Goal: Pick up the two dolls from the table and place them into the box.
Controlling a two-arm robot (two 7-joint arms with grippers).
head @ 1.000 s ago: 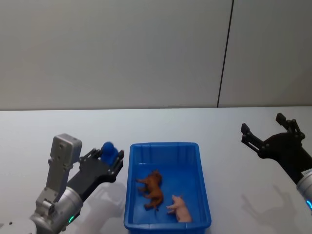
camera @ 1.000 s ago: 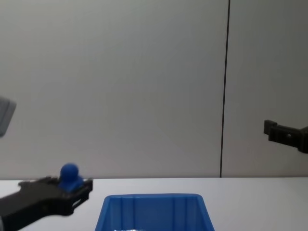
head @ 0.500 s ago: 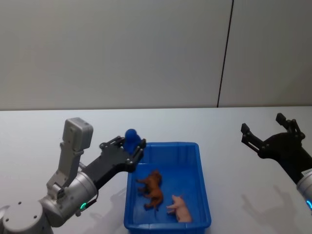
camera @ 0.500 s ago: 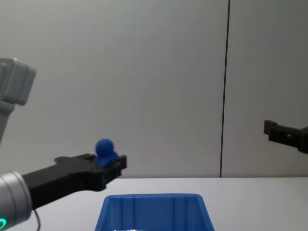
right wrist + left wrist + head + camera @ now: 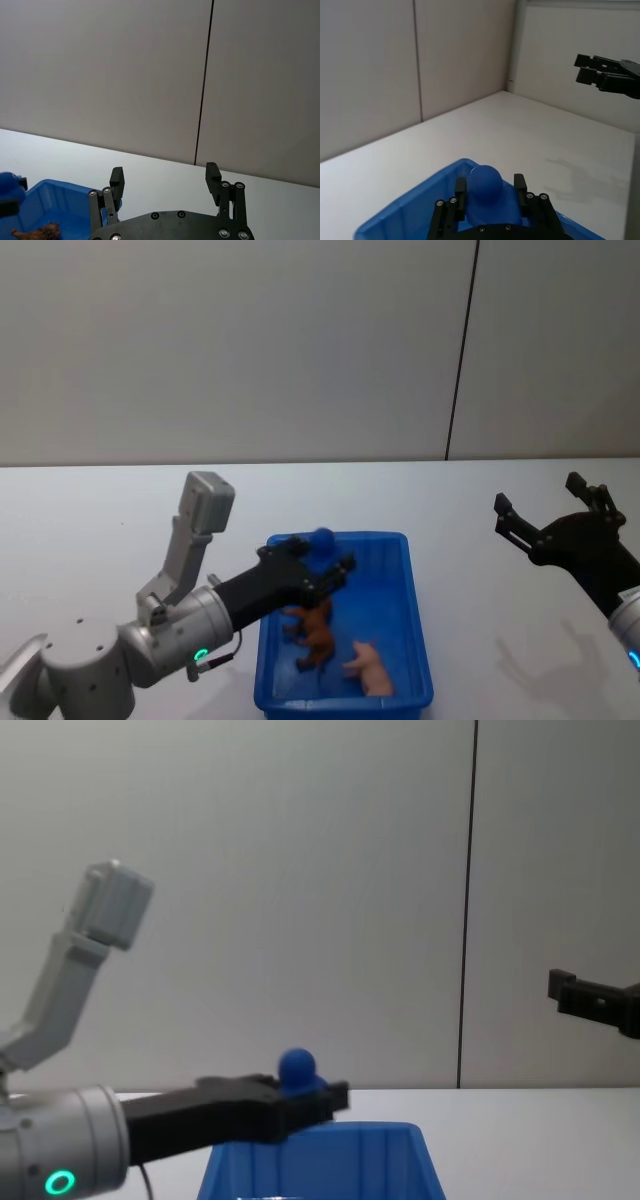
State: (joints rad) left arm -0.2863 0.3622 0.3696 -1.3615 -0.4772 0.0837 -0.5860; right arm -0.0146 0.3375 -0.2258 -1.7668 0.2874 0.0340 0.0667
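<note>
Left hand over box with blue doll; release pending.

The left hand (image 5: 318,565) is opening around 1 blue doll (image 5: 322,540), held above the box (image 5: 415,640) near its far-left rim. The right hand (image 5: 548,512) hangs open and empty, well apart over the desk (image 5: 100,510). Risk: releasing this near the rim could let the doll strike the edge and fall outside. The brown toy (image 5: 312,625) and pink toy (image 5: 370,668) lie inside.

Left pincer (image 5: 318,558) reaches forward, half open; right pincer (image 5: 548,510) hangs spread, raised
</note>
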